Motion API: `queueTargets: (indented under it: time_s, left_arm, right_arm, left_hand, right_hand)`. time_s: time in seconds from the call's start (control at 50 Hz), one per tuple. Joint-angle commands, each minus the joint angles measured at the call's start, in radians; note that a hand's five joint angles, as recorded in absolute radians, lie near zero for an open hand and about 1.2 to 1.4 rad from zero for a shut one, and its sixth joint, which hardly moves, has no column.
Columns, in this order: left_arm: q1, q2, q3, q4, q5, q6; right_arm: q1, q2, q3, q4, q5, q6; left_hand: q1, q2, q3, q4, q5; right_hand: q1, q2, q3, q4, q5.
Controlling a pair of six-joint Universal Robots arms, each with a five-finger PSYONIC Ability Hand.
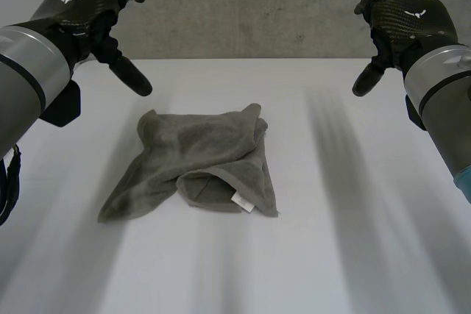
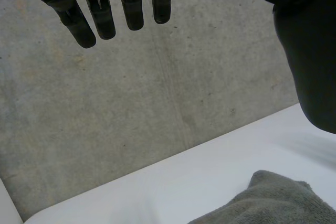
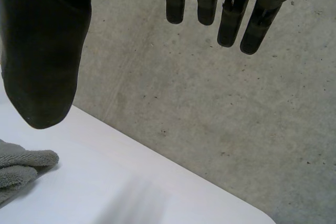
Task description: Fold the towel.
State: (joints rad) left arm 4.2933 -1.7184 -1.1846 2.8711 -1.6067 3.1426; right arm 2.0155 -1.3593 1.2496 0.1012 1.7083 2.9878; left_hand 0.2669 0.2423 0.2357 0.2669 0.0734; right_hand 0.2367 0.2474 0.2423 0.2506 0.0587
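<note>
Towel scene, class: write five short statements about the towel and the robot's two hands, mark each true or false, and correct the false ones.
1. The towel lies rumpled on the white table. True.
2. The left hand grips a towel corner. False: it hovers open above the table, holding nothing.
3. The right hand is clear of the towel. True.
4. The towel is folded into a neat square. False: it is bunched, with uneven edges.
5. A small white label shows at the towel's near edge. True.
</note>
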Motion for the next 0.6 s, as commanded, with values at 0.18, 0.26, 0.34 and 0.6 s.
queueTargets:
  time_s: [0.18,0.26,0.34,0.6]
  left_arm:
    - [-0.003,0.020,-0.035,-0.018,0.018,0.028]
    - [0.008,0.017,-0.134,-0.038,0.033,0.141]
    - [0.017,0.010,-0.224,-0.038,0.045,0.232]
    - [0.140,-0.062,-0.521,0.157,0.059,0.448]
  right_arm:
    - [0.000,0.009,-0.042,0.181,-0.121,-0.214]
    - [0.000,0.041,-0.052,0.352,-0.232,-0.285]
    - [-0.001,0.088,-0.052,0.469,-0.300,-0.303]
    - [0.080,0.314,-0.035,0.349,-0.312,-0.265]
  left_hand:
    - [-0.021,0.003,0.010,-0.021,-0.002]
    - [0.046,0.071,0.077,0.046,0.065]
    - [0.158,0.183,0.189,0.158,0.177]
    - [0.117,0.141,0.148,0.117,0.136]
  right_hand:
    - [-0.062,-0.073,-0.068,-0.076,-0.059]
    - [-0.062,-0.073,-0.068,-0.076,-0.059]
    - [-0.062,-0.073,-0.068,-0.076,-0.059]
    - [0.156,0.146,0.151,0.142,0.160]
